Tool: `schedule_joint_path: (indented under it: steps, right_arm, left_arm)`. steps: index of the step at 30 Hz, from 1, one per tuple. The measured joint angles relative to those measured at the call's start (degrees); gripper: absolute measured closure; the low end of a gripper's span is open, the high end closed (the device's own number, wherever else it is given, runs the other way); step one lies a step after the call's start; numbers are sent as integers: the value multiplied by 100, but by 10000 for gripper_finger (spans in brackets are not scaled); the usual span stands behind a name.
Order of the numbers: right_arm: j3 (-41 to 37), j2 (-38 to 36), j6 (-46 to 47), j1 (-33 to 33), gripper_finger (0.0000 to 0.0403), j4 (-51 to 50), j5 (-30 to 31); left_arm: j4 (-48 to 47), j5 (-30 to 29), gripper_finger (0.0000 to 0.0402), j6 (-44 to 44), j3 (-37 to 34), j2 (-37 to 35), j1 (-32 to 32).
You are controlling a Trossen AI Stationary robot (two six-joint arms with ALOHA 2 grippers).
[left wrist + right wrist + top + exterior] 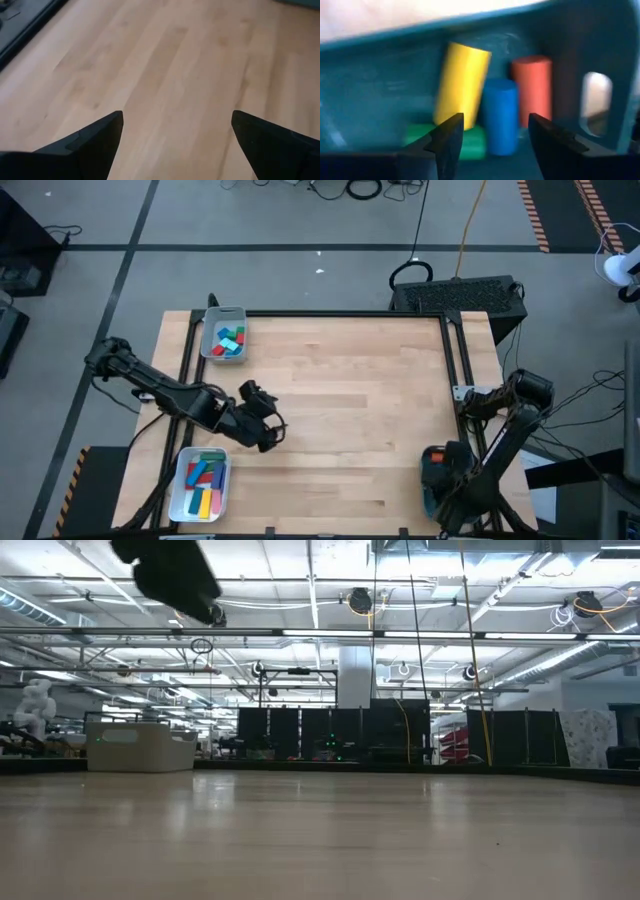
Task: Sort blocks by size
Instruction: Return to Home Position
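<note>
Pale wood is all we see across the table (350, 380), with nothing loose on it. The blocks (230, 340) sit in three containers. Short mixed pieces are in the grey tray (209, 345) at the left edge, and longer bars are in the white tray (180, 480) farther along that edge. The teal bin (380, 75) under the right arm holds a yellow cylinder (462, 80), a blue cylinder (500, 115), a red cylinder (532, 87) and a green block (470, 140).

We judge the sorting still under way, with the right arm at work over the teal bin. The left gripper (177, 120) hovers over bare wood, jaws apart and empty. The right gripper (495, 122) hangs over the teal bin, jaws apart, holding nothing.

We can read no writing or brand anywhere.
</note>
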Motion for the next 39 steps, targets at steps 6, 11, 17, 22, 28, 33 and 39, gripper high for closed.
schedule_joint_path:
  steps: [6,11,17,22,28,33,39]
  right_arm:
    - [1,-151,197,-52,191,-398,356]
    - [1,-702,865,241,206,-392,2794]
    - [1,-1034,1030,480,220,-454,5802]
    - [1,-1043,692,31,238,-423,5902]
    - [1,-1140,-682,-564,274,249,6468]
    - [1,-1385,-2743,-1252,311,1701,6199]
    - [1,-1456,-5753,-2290,344,4059,4945]
  left_arm:
    - [-800,-300,29,-612,0,-85,-227]
    - [-844,-485,29,-930,2,-291,-562]
    - [-1060,-1407,29,-1208,0,-504,-1086]
    - [-1028,-1936,29,-924,-5,-523,-1256]
    - [-112,-1976,66,-102,-336,-517,-995]
    - [1371,-1068,122,1228,-735,-577,-570]
    - [2623,-613,167,2543,-949,-577,-126]
